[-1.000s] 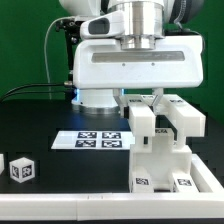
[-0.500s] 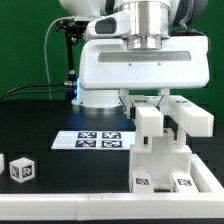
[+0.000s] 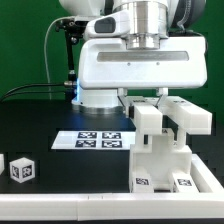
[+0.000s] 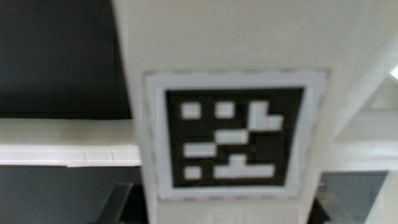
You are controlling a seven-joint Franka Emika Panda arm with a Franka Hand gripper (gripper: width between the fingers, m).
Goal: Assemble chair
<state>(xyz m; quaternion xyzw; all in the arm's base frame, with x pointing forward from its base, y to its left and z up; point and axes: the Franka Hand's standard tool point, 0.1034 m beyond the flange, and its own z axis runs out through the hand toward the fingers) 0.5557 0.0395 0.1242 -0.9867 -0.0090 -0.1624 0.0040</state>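
The chair (image 3: 168,160) is a stepped white block of tagged parts at the exterior view's right, near the front edge. My gripper (image 3: 148,103) hangs straight above it and is shut on a level white bar (image 3: 149,122) that lies at the top of the block. In the wrist view the bar (image 4: 222,60) fills the middle with a black-and-white tag (image 4: 226,142) facing the camera. The dark fingers (image 4: 121,203) sit against both of its sides. A second white part (image 3: 188,112) lies beside the bar.
The marker board (image 3: 100,139) lies flat on the black table behind the chair. A loose white tagged cube (image 3: 22,169) sits at the exterior view's front left, with another piece (image 3: 2,163) at the edge. The robot base (image 3: 95,95) stands behind.
My gripper shifted slightly toward the exterior view's right with the level bar in it, then held still over the last half second.
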